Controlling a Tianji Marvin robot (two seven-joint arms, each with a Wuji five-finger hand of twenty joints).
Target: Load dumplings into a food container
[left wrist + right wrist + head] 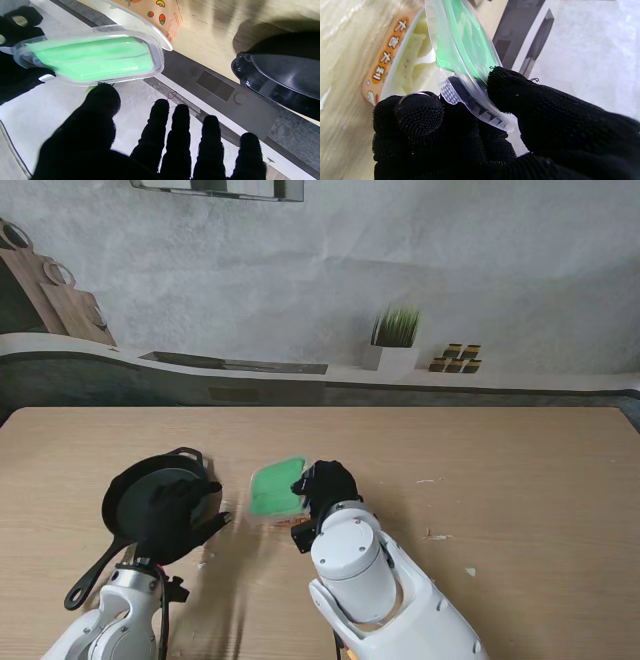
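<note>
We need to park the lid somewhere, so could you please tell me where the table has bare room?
The right half of the table is bare apart from small specks. The far strip is free too. It is crowded between the pan, the container and the lid in the right robot hand.

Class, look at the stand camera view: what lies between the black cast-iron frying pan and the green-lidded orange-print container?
Only the left robot hand over the black cast-iron frying pan, then bare wooden table before the green-lidded orange-print container.

Orange-print container (385,60) w/ pale dumplings (413,65) inside, green clear-rimmed lid (274,487) tilted over it.
</note>
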